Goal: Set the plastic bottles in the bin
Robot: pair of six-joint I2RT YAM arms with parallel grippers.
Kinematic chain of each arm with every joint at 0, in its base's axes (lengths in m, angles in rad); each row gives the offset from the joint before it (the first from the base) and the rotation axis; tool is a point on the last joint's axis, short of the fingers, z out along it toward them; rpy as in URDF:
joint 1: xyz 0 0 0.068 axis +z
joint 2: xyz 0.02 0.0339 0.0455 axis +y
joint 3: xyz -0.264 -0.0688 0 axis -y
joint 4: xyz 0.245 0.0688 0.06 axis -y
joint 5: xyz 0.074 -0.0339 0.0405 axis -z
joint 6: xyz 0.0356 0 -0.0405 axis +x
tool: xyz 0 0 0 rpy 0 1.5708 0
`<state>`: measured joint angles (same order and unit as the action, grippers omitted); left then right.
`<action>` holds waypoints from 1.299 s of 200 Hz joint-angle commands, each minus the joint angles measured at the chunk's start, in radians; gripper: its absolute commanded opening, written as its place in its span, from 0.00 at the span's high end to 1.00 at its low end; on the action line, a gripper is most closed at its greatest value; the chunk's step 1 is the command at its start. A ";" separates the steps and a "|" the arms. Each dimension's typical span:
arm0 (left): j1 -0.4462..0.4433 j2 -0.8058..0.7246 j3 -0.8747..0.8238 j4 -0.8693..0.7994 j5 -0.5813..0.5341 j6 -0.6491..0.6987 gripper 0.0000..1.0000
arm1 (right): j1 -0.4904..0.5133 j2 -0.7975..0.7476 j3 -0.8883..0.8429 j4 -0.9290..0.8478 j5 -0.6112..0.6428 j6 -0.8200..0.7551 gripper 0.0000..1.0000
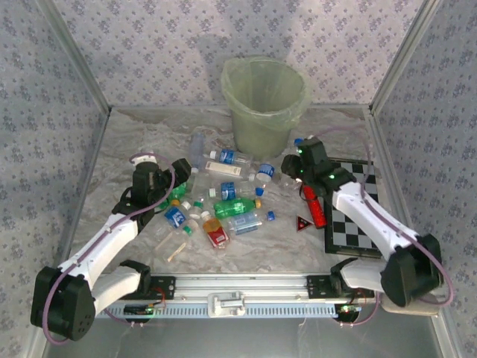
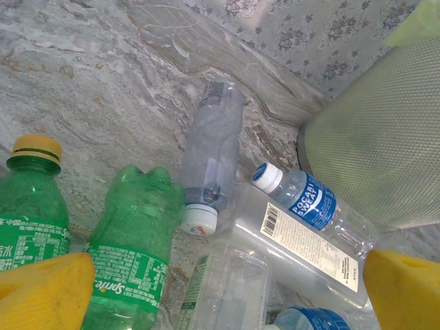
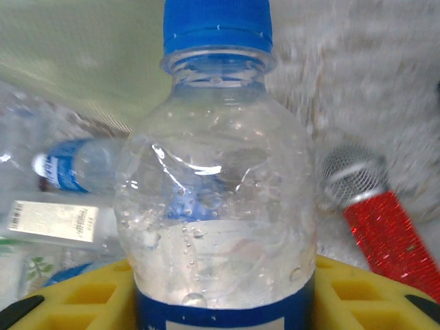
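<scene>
I saw right hand clamped on 1 blue-capped clear bottle, close beside bin. Left hand gaped wide above Sprite bottle on desk. I judged: lift clear of rim, centre over bin, then release; low grip might let bottle swing.

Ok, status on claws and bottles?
Right claw shut on clear blue-capped plastic bottle. Left claw open above green plastic Sprite bottle. Red glittery microphone beside, apart.
</scene>
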<state>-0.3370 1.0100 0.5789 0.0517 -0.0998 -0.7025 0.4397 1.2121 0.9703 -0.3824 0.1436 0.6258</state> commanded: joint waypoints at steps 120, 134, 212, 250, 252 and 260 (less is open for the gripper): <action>0.065 -0.160 -0.055 -0.192 -0.030 -0.033 0.00 | -0.059 0.412 0.834 -0.032 -0.068 -0.335 0.53; 0.107 -0.211 -0.081 -0.209 -0.008 -0.044 0.00 | -0.066 0.512 0.944 -0.078 -0.088 -0.328 0.53; 0.180 -0.407 -0.145 -0.313 -0.016 -0.031 0.00 | -0.074 0.961 1.432 -0.376 -0.159 -0.292 0.52; 0.185 -0.430 -0.140 -0.335 -0.026 -0.014 0.00 | -0.073 1.008 1.463 -0.383 -0.175 -0.281 0.49; 0.185 -0.430 -0.139 -0.335 -0.027 -0.013 0.00 | -0.073 1.008 1.465 -0.384 -0.176 -0.281 0.48; 0.186 -0.431 -0.136 -0.339 -0.028 -0.008 0.00 | -0.075 1.012 1.473 -0.391 -0.178 -0.281 0.45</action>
<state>-0.1593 0.5903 0.4347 -0.2554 -0.1135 -0.7391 0.3679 2.2158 2.3791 -0.7300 -0.0090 0.3305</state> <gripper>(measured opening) 0.999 0.526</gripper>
